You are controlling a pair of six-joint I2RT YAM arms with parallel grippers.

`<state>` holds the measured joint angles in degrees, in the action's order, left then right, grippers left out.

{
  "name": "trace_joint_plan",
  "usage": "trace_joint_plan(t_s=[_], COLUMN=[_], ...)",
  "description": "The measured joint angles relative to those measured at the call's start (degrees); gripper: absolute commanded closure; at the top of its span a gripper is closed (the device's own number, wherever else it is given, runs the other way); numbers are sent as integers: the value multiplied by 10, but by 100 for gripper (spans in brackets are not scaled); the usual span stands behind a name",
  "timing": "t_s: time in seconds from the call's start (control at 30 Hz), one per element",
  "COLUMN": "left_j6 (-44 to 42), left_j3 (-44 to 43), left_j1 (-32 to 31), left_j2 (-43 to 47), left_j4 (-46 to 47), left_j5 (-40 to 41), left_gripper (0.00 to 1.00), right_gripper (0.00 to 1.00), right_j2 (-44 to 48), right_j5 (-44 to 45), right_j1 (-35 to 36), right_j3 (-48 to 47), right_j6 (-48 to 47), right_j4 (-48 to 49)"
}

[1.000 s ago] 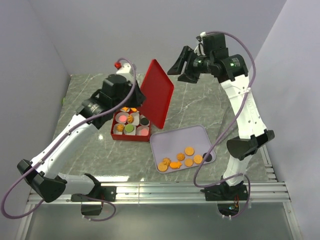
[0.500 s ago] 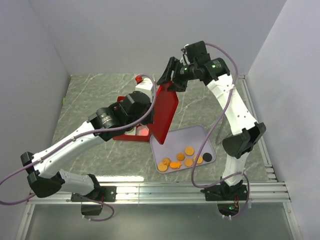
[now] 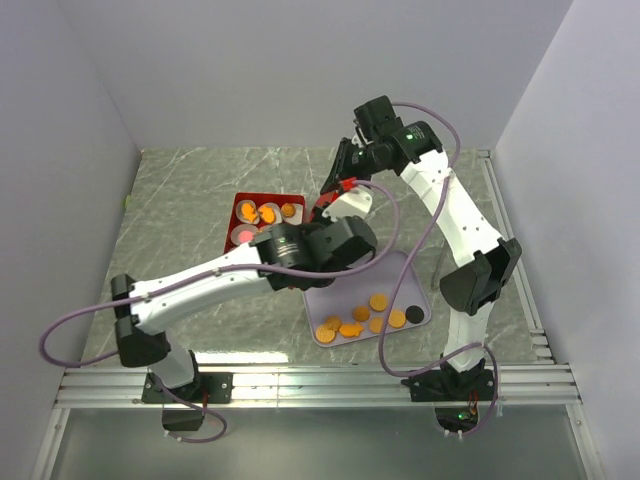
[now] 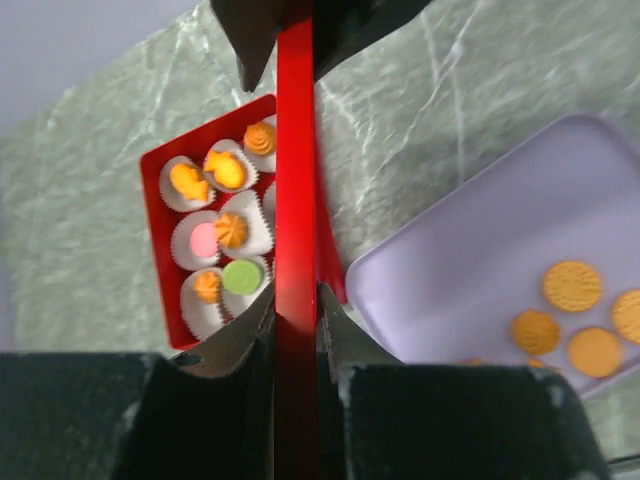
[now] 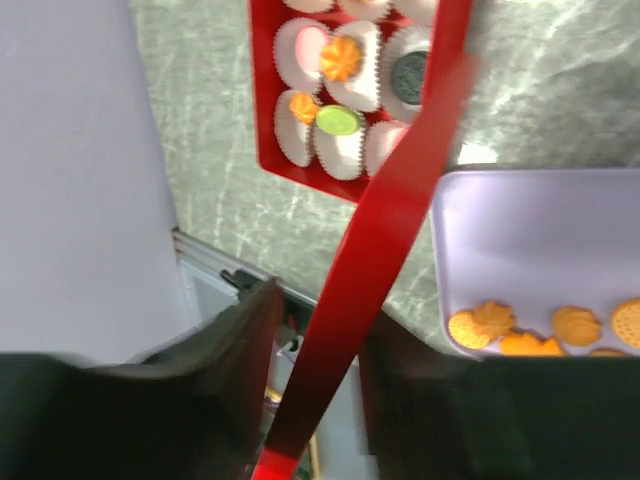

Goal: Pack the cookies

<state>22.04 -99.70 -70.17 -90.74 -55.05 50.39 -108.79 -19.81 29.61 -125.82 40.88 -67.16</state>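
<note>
A red box (image 3: 240, 222) holds cookies (image 4: 228, 170) in white paper cups. More loose cookies (image 3: 365, 318) lie on the lavender tray (image 3: 400, 272). My left gripper (image 4: 296, 295) is shut on the red lid (image 4: 295, 200) and holds it upright and edge-on above the gap between box and tray. My right gripper (image 5: 320, 310) straddles the lid's (image 5: 400, 230) opposite edge. A gap shows between one of its fingers (image 5: 240, 330) and the lid. In the top view both grippers meet behind the tray, the left (image 3: 330, 212) and the right (image 3: 340, 172).
The tray (image 4: 470, 270) sits just right of the box (image 4: 160, 200) on the marble table. A black cookie (image 3: 413, 313) lies at the tray's right. Grey walls stand left, right and behind. A metal rail (image 3: 320, 378) runs along the near edge.
My left arm has swung right with the lid, turning it edge-on and uncovering the box. My right gripper has come down and left onto the lid's far edge.
</note>
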Motion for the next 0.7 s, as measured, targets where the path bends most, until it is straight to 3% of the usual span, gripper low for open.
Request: trace_joint_plan(t_s=[0.07, 0.23, 0.3, 0.33, 0.43, 0.7], left_j6=[-3, -1, -5, -7, -28, -49], left_j3=[-19, -39, -44, -45, -57, -82], left_j1=[-8, -26, -28, -28, -30, -33], left_j2=[-27, -84, -95, -96, -96, -56], left_j4=[-26, -68, -81, -86, -74, -45], left_j5=[21, 76, 80, 79, 65, 13], left_gripper=[100, 97, 85, 70, 52, 37], right_gripper=[83, 99, 100, 100, 100, 100], right_j2=[0, 0, 0, 1, 1, -12], right_j5=[1, 0, -2, -4, -18, -39], right_j1=[0, -5, -7, -7, -2, 5], right_j3=[15, 63, 76, 81, 82, 28], right_j6=[13, 71, 69, 69, 49, 10], right_j4=[4, 14, 16, 18, 24, 18])
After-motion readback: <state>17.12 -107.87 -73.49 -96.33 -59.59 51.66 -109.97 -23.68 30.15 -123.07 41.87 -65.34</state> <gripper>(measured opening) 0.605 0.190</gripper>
